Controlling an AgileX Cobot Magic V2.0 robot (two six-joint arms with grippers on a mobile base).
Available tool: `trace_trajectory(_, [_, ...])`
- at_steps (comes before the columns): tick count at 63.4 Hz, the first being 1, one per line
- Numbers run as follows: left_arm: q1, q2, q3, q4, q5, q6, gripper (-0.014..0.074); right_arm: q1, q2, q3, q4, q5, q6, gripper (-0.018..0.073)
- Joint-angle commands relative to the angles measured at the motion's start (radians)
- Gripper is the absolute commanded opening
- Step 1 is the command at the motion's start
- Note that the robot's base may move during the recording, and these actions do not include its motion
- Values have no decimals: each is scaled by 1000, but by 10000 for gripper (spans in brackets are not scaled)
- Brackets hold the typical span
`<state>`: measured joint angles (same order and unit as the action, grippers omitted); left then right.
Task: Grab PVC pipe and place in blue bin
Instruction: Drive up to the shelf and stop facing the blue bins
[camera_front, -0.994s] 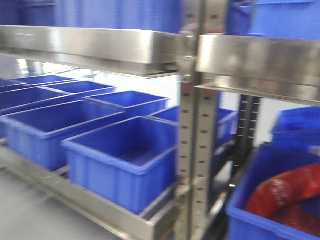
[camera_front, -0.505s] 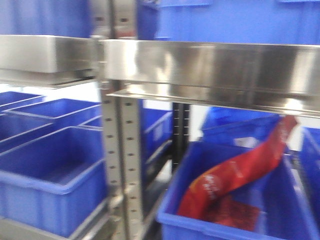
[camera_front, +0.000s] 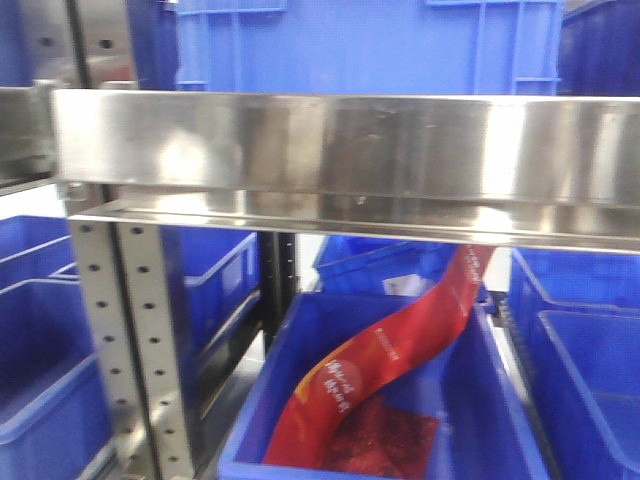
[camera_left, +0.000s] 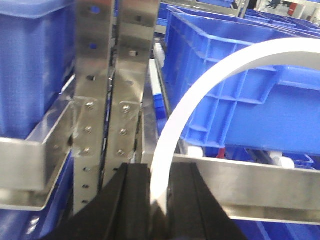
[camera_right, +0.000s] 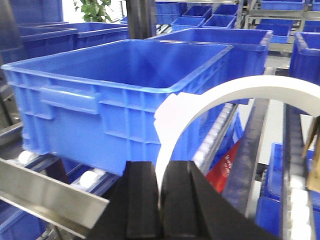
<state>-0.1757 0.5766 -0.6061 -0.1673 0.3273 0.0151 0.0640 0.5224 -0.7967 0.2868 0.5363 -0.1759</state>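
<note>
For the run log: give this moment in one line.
left gripper: shut on PVC pipe; right gripper: shut on pipe; blue bin ahead holds red bag; not yet binned

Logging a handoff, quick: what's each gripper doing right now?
Left gripper: closed on a white curved pipe.
Right gripper: closed on a white curved pipe.

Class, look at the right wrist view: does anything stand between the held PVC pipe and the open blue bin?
No separate object shows. The PVC pipe, clamped in the right gripper, arcs in front of the blue bin; only the bin's own near wall has to be cleared.
</note>
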Motion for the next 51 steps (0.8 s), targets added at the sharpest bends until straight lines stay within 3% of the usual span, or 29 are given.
trace_trajectory(1, [2, -4, -3, -7, -30, -8, -111, 0, -6, -2, -3, -28, -9, -169])
trace_trajectory(51, [2, -4, -3, -7, -30, -8, -111, 0, -6, -2, -3, -28, -9, -169])
